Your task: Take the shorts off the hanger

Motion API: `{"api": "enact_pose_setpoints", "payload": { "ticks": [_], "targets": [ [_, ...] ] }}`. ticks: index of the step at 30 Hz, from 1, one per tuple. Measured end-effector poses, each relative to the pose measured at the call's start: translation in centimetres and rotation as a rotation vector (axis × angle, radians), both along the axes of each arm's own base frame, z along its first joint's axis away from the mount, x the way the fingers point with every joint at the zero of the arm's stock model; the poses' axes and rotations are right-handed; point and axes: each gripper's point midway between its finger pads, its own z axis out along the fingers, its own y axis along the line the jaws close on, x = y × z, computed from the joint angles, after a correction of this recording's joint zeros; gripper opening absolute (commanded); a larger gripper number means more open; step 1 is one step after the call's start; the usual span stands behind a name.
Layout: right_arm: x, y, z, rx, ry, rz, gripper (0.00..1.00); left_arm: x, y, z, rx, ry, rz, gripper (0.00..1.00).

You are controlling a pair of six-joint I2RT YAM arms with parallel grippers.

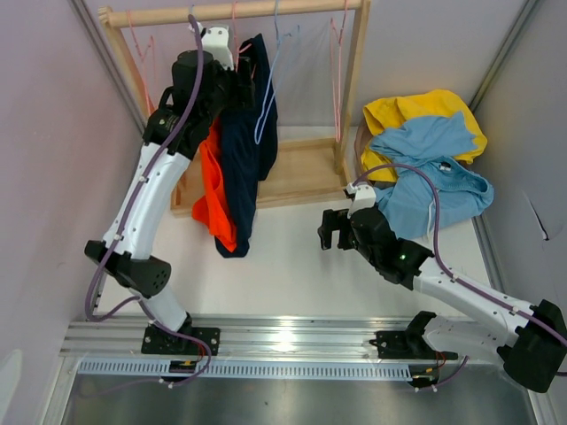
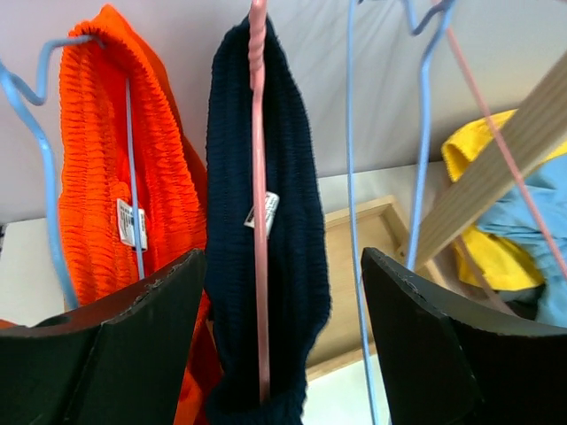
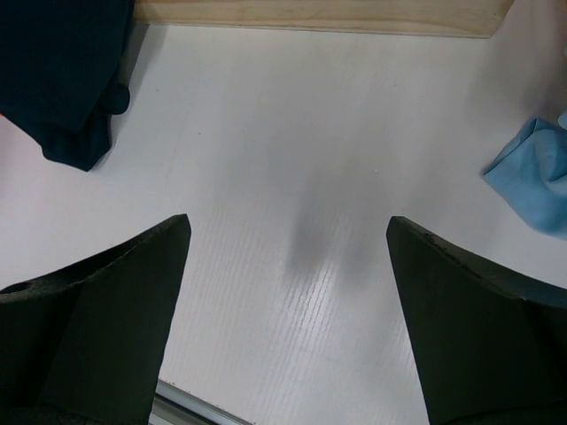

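The left gripper (image 2: 282, 266) is raised to the rail of the wooden rack (image 1: 235, 11), where the navy shorts (image 2: 297, 266) hang by their elastic waistband, folded over a pink wire hanger (image 2: 259, 177). Its fingers are spread wide and hold nothing. The waistband and the hanger's shank sit in the gap between them, which looks like lining up for a pinch on the cloth so that it can be drawn off the wire. Just to the left hang orange shorts (image 2: 97, 159) on a hanger of their own, close enough to press against the left finger, so a careless close could catch both garments.

The right gripper (image 3: 285, 226) hovers low over the white table (image 3: 283, 133), also wide open and empty, with the navy hem dangling off to its left. It seems parked there to receive or steady the shorts, close to the pile of yellow and blue clothes (image 1: 425, 150) beside the rack
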Motion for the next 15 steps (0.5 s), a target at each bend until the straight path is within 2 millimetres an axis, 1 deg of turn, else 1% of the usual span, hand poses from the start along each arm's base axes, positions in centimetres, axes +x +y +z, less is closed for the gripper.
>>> {"api": "enact_pose_setpoints", "payload": {
  "ticks": [2, 3, 4, 5, 7, 8, 11, 15],
  "targets": [
    [0.0, 0.0, 0.0, 0.001, -0.002, 0.0, 0.99, 0.7, 0.0, -0.9, 0.017, 0.015, 0.013, 0.72],
    [0.1, 0.0, 0.0, 0.001, -0.002, -0.001, 0.99, 1.1, -0.1, -1.3, 0.022, 0.023, 0.017, 0.65],
    [0.1, 0.0, 0.0, 0.001, -0.003, -0.001, 0.99, 1.5, -0.2, -1.6, 0.026, 0.028, 0.019, 0.56],
    [0.1, 0.0, 0.0, 0.001, -0.003, -0.001, 0.99, 1.9, -0.4, -1.8, 0.026, 0.032, 0.023, 0.36],
    [0.1, 0.0, -0.1, -0.001, -0.001, -0.002, 0.99, 2.5, -0.4, -2.3, 0.034, 0.038, 0.033, 0.15],
    [0.1, 0.0, -0.1, -0.003, 0.0, -0.002, 0.99, 2.8, -0.4, -2.4, 0.04, 0.041, 0.041, 0.0],
    [0.2, 0.0, -0.4, -0.01, 0.004, -0.003, 1.0, 3.3, -0.2, -2.7, 0.051, 0.043, 0.064, 0.0],
    [0.3, 0.0, -0.7, -0.02, 0.01, -0.003, 1.0, 3.4, 0.2, -2.7, 0.056, 0.043, 0.086, 0.0]
  ]
}}
